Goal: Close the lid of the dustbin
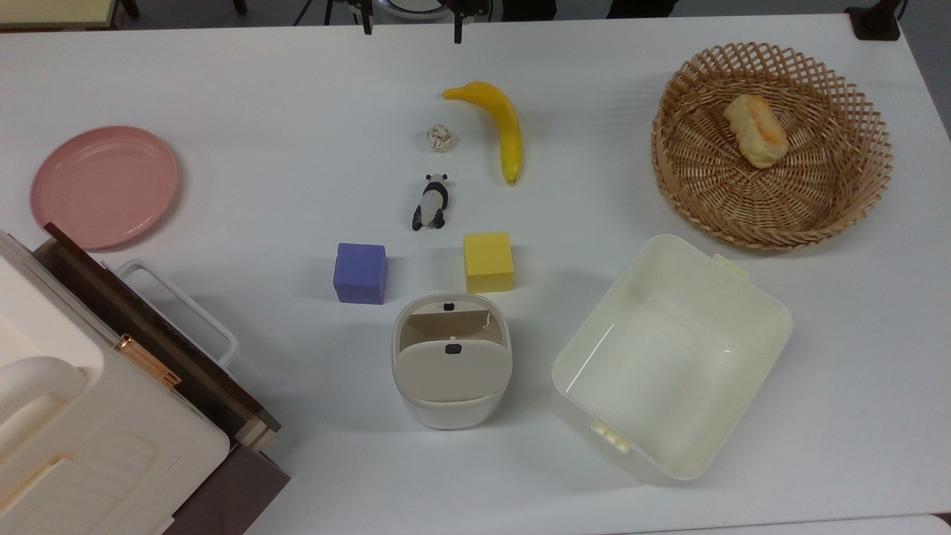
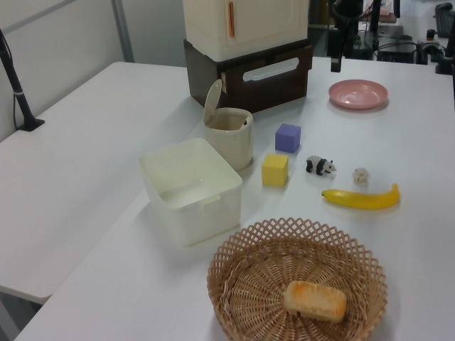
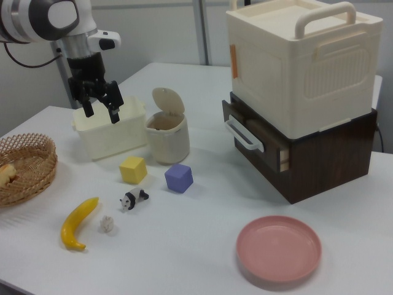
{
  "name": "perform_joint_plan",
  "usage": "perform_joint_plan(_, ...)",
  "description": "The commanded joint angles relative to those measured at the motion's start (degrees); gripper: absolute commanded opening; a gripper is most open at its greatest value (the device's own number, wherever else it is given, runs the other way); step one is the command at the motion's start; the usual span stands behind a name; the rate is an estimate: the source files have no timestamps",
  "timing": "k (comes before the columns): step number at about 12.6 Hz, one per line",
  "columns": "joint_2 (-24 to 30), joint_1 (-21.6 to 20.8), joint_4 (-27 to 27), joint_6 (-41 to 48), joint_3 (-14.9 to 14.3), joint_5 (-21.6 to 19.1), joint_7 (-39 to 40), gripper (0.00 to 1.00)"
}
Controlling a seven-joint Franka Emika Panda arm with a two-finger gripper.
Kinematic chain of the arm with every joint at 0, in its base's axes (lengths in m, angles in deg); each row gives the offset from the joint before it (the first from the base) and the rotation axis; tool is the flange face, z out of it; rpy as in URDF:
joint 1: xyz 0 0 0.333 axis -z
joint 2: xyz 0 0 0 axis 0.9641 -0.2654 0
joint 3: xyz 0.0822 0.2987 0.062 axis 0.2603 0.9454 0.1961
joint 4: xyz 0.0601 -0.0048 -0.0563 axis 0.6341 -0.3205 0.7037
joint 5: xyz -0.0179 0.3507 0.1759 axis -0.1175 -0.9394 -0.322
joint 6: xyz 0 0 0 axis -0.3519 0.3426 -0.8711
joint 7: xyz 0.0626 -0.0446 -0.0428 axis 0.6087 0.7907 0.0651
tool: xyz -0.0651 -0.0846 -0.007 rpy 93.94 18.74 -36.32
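The gripper (image 3: 102, 109) hangs with its fingers spread wide and empty, so it should go behind the standing lid (image 3: 168, 101) and push it gently down onto the dustbin (image 3: 167, 142) beside the purple block (image 3: 178, 177).

Layout: dustbin (image 1: 452, 386) mid-table, you see its lid (image 1: 450, 368) up.
In the top view, two cubes (image 1: 360, 273) sit just behind it, tub (image 1: 671, 355) to its right, basket (image 1: 770, 145) holding bread (image 1: 755, 130) beyond that, plate (image 1: 104, 185) far left. In the same top view, the gripper (image 3: 101, 109) hangs by the table edge near the banana.
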Motion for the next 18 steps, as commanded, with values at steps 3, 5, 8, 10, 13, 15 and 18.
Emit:
perform_joint_plan(3, 0.6, 0.0, -0.6, -0.4, -0.3, 0.0, 1.2, 1.00)
perform_joint_plan(5, 0.5, 0.0, -0.6, -0.5, -0.3, 0.0, 1.2, 1.00)
perform_joint_plan(8, 0.5, 0.0, -0.5, -0.5, -0.4, -0.1, 1.5, 1.00)
perform_joint_plan(10, 0.5, 0.0, -0.5, -0.5, -0.4, 0.0, 1.5, 1.00)
perform_joint_plan(13, 0.5, 0.0, -0.5, -0.5, -0.4, 0.0, 1.6, 1.00)
perform_joint_plan(15, 0.5, 0.0, -0.5, -0.5, -0.4, 0.0, 2.1, 1.00)
perform_joint_plan(18, 0.2, 0.0, -0.4, -0.5, -0.4, 0.0, 4.3, 1.00)
